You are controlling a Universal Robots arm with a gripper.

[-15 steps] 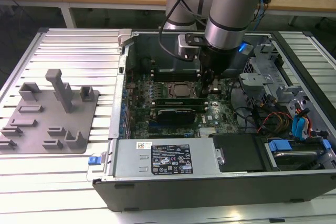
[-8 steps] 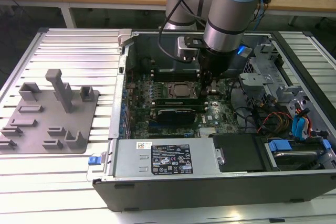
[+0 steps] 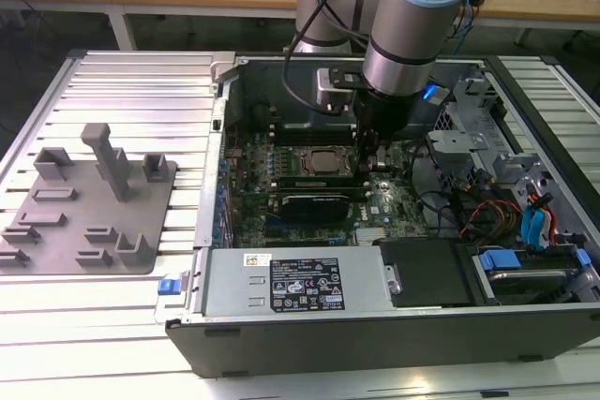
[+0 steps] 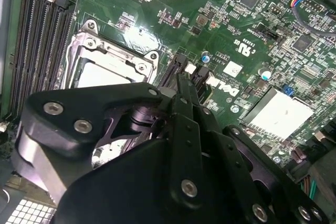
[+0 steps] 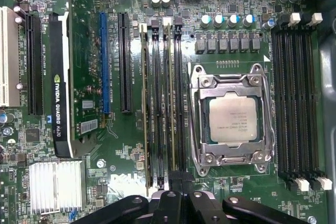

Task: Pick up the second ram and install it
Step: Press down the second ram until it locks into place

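Fingers (image 4: 185,103) are clenched together, tips at one end of the second ram (image 5: 169,103), which the first wrist view shows standing slotted beside the processor socket (image 5: 231,119); the exterior view puts them at the socket's three o'clock.

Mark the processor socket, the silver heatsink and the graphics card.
processor socket (image 5: 232,119), first wrist view, on the chip's metal lid.
silver heatsink (image 5: 56,184), first wrist view, on its fins.
graphics card (image 5: 62,87), first wrist view, on its black edge.
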